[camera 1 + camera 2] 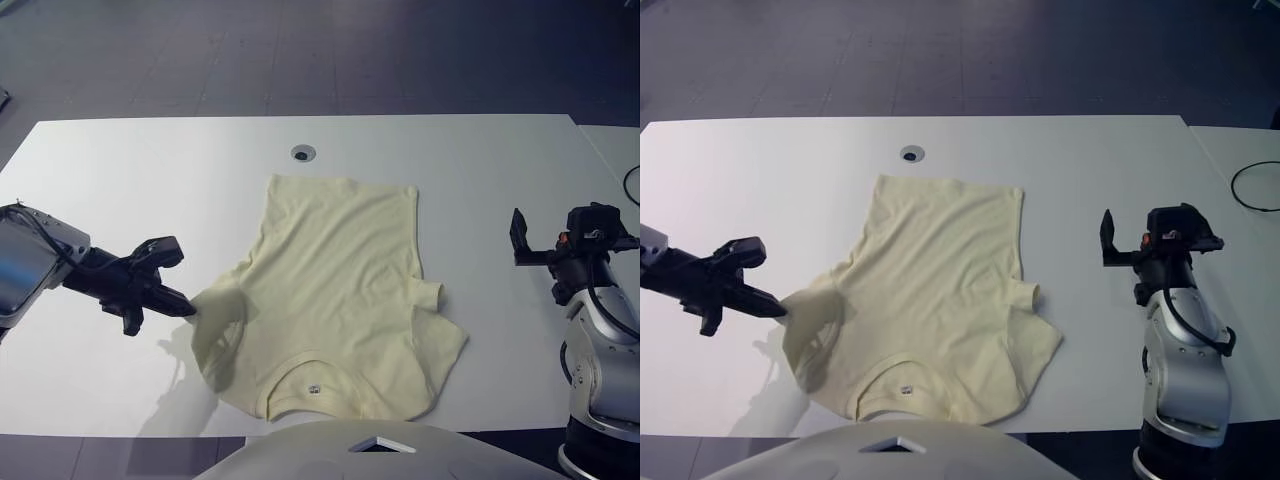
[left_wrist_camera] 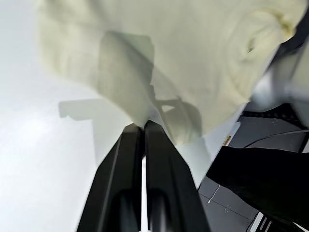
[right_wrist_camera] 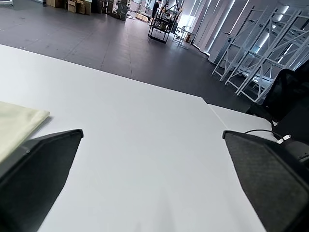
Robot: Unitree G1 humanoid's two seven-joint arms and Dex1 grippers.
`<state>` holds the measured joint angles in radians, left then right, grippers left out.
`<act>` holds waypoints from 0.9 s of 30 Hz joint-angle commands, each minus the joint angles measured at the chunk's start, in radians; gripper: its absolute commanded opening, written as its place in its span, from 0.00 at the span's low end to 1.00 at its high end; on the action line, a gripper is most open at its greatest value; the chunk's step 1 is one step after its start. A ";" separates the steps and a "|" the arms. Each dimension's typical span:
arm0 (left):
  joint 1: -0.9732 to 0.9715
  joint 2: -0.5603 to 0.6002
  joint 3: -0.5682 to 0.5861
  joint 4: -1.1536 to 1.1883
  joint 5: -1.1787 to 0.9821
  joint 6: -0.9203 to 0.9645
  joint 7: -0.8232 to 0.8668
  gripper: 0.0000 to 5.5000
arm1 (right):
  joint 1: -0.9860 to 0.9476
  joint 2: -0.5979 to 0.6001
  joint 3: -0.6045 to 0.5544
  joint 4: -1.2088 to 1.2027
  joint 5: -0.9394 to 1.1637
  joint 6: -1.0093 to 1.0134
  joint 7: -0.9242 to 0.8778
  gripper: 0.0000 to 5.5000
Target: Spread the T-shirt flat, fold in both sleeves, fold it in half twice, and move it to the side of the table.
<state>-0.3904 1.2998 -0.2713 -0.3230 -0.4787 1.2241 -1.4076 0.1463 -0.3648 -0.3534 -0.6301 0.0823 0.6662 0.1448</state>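
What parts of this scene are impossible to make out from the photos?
Label in the T-shirt collar: too small to read, left eye view.
How much cloth the left gripper pinches: hidden between its fingers, left wrist view.
Cable: cut off by the right eye view's edge.

Frame left, you see your silver left forearm [image 1: 25,265], its thin black cable [image 1: 40,228] and the black left hand [image 1: 186,304]. Lower right, your glossy silver right arm [image 1: 1185,375] carries a black right hand [image 3: 152,135].
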 commanded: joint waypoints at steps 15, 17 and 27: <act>-0.136 -0.359 0.004 -0.073 -0.365 0.390 0.477 0.00 | -0.032 0.016 0.041 0.011 -0.008 -0.003 -0.009 0.98; -0.122 -0.392 0.005 -0.070 -0.397 0.390 0.551 0.00 | -0.039 0.014 0.044 0.007 -0.006 0.004 -0.006 0.98; -0.212 -0.508 0.237 0.115 -0.691 0.390 0.813 0.31 | 0.006 0.027 -0.053 -0.140 0.228 0.222 0.112 0.98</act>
<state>-0.5541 0.8015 -0.0984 -0.2375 -1.1234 1.6046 -0.6389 0.1157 -0.3471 -0.3414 -0.7080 0.2161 0.7947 0.2191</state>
